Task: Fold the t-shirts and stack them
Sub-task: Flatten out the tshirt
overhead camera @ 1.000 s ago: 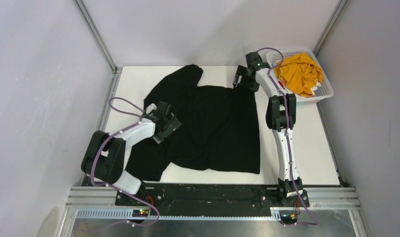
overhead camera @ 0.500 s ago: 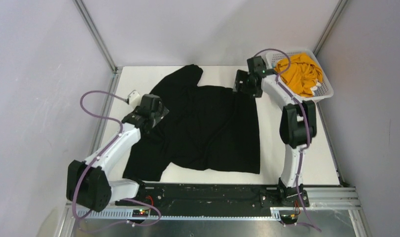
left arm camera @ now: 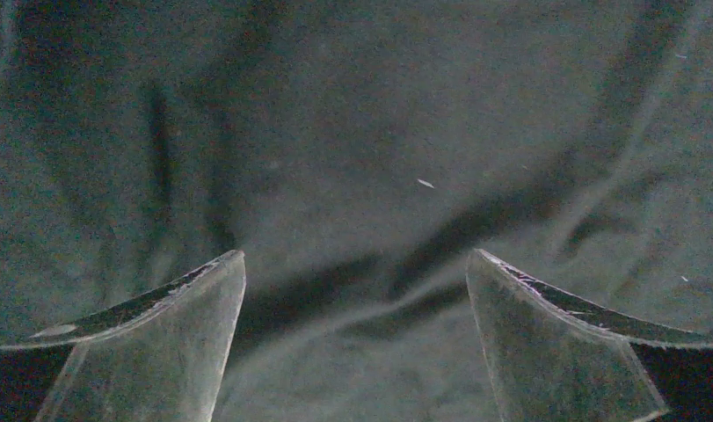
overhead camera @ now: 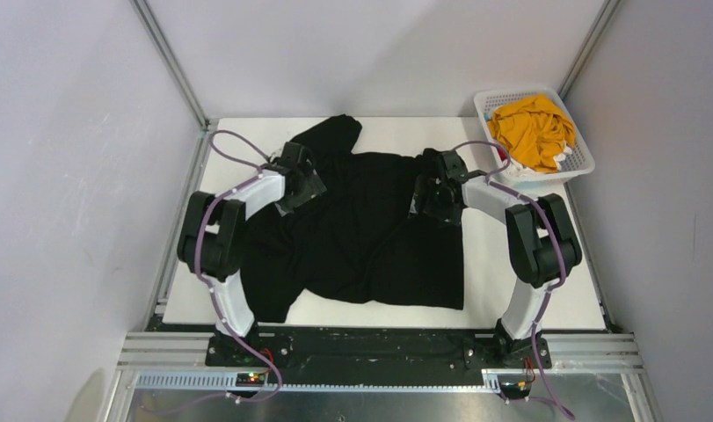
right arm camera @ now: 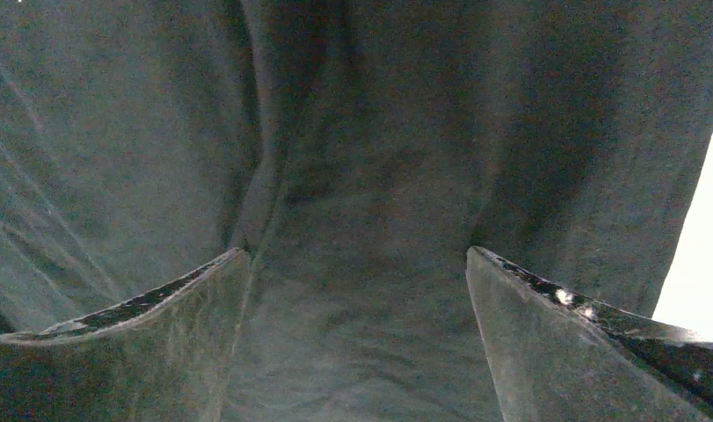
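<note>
White lattice basket at the far right corner of the worktop, holding a mustard-yellow t-shirt, black t-shirt spread mid-worktop, left jaws and right jaws both parted over its upper part

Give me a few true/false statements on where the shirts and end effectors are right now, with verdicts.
1. The black shirt lies spread open on the table. True.
2. The left end effector and right end effector both have their fingers apart over black cloth. True.
3. The yellow shirt lies on the table beside the black one. False: it sits in the basket at the far right corner.
4. The right end effector hangs over the basket. False: it is over the far right part of the black shirt.
</note>
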Robot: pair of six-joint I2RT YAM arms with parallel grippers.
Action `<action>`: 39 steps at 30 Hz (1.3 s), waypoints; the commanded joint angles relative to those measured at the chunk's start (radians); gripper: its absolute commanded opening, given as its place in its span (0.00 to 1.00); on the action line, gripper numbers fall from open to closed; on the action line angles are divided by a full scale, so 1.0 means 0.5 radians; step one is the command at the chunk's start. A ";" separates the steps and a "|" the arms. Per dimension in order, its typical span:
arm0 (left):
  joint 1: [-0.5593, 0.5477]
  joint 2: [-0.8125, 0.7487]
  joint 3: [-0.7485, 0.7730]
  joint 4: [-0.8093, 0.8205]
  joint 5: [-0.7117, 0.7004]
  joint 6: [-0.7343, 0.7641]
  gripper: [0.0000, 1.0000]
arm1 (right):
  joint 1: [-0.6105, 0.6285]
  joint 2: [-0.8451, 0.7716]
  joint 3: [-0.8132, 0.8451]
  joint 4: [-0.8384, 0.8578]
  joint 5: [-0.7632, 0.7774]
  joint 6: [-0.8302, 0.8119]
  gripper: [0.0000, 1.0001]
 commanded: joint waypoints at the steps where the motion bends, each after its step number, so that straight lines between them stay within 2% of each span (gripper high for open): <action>1: 0.058 0.157 0.150 0.016 0.094 -0.035 1.00 | -0.089 0.029 -0.019 0.090 0.072 0.100 0.97; 5: 0.063 0.298 0.298 0.026 0.049 -0.135 1.00 | -0.236 0.110 0.009 0.159 -0.011 0.200 0.97; 14: 0.136 0.583 0.616 0.026 0.132 -0.199 1.00 | -0.525 0.234 0.190 0.135 -0.039 0.179 0.97; 19: 0.169 0.746 0.800 0.024 0.245 -0.196 1.00 | -0.552 0.305 0.306 0.092 -0.037 0.156 0.97; 25: 0.221 0.680 0.836 0.023 0.195 -0.181 1.00 | -0.561 0.147 0.314 0.050 0.044 0.126 0.98; 29: 0.204 0.505 0.923 0.010 0.293 -0.004 1.00 | -0.521 -0.042 0.367 0.064 0.001 0.042 0.99; 33: 0.097 0.071 0.753 -0.021 0.139 0.139 1.00 | -0.369 -0.312 0.377 -0.081 0.151 -0.073 0.99; 36: 0.012 -0.422 0.341 -0.099 -0.111 0.117 1.00 | -0.285 -0.595 0.185 -0.095 0.185 -0.065 0.99; 37: -0.056 -0.650 0.104 -0.185 -0.173 0.029 1.00 | -0.277 -0.730 0.039 -0.087 0.185 -0.036 0.99; 38: -0.101 -0.779 -0.026 -0.219 -0.312 -0.020 1.00 | -0.262 -0.794 -0.032 -0.060 0.186 -0.017 0.99; 39: -0.221 -1.020 -0.301 -0.273 -0.468 -0.141 1.00 | -0.255 -0.927 -0.194 -0.047 0.186 0.022 1.00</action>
